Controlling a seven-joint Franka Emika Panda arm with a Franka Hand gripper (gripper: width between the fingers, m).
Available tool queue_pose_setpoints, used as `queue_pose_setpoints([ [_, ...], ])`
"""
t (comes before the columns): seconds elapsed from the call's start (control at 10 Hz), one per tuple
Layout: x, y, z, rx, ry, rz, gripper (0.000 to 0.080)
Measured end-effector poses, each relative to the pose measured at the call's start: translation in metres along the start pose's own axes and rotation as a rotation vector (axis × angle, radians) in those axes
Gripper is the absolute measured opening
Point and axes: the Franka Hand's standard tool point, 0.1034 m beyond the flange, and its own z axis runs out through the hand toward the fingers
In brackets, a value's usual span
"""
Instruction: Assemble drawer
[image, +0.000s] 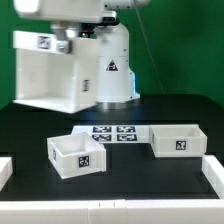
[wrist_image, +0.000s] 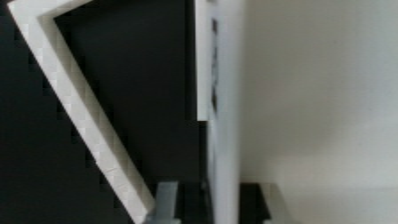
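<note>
My gripper is at the upper left of the exterior view, shut on the top wall of the larger white tagged box, which it holds up at the back beside the robot base. In the wrist view the gripper has one grey finger on one side of a thin white wall of that box; the other finger is dark and hard to see. The drawer, a small white open-top tray with a tag on its front, sits on the black table near the front, apart from the gripper.
A second white open-top tray with a tag sits at the exterior view's right. The marker board lies between the two trays. White rails run along the table's front, left and right edges.
</note>
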Motion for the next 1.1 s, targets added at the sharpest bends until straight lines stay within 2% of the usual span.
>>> queue_pose_setpoints([
  [0.1, 0.006, 0.005, 0.004, 0.004, 0.005, -0.013, 0.0035],
  [0.2, -0.003, 0.005, 0.016, 0.023, 0.013, -0.043, 0.0035],
  [0.7, -0.001, 0.004, 0.018, 0.028, 0.01, 0.014, 0.0035],
  [0.8, 0.011, 0.002, 0.023, 0.045, 0.004, 0.152, 0.0035],
  [0.9, 0.032, 0.002, 0.028, 0.062, -0.002, 0.258, 0.0035],
  [1.1, 0.076, -0.001, 0.037, 0.071, 0.002, 0.62, 0.0035],
])
